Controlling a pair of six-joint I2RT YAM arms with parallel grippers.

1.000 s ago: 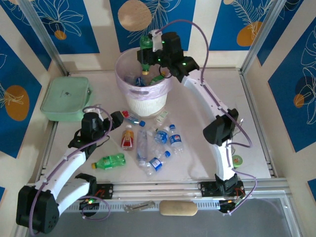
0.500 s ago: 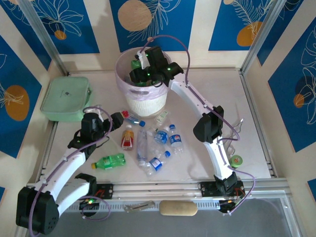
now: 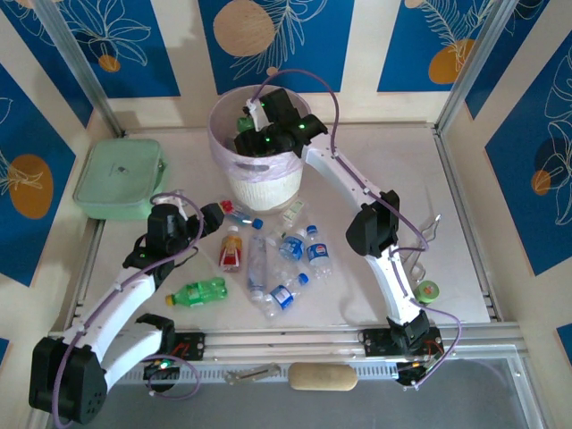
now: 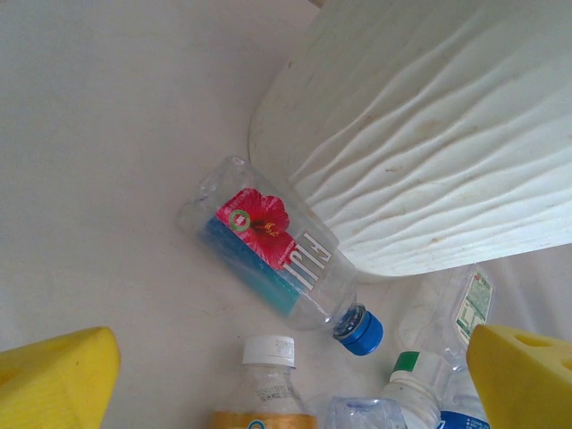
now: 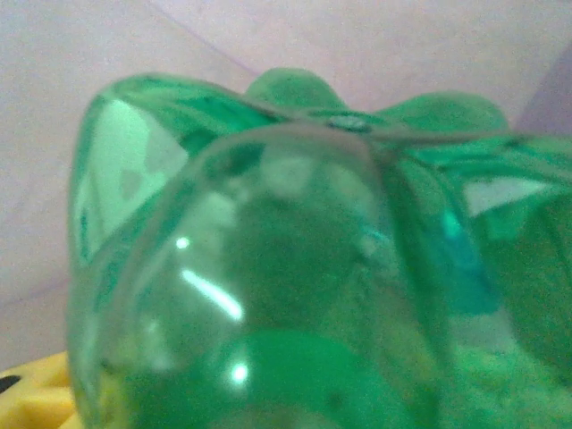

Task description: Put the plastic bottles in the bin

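**Green bottle at the right gripper, inside the bin**

The green bottle sits directly before the right fingers; I cannot tell if they grasp it. The left gripper is spread wide and empty. A clear bottle lies just ahead of it, touching the bin.

A robot test booth, lab-like. Metal rails at 2 o'clock frame the bench; blue printed panels wall it at 12.
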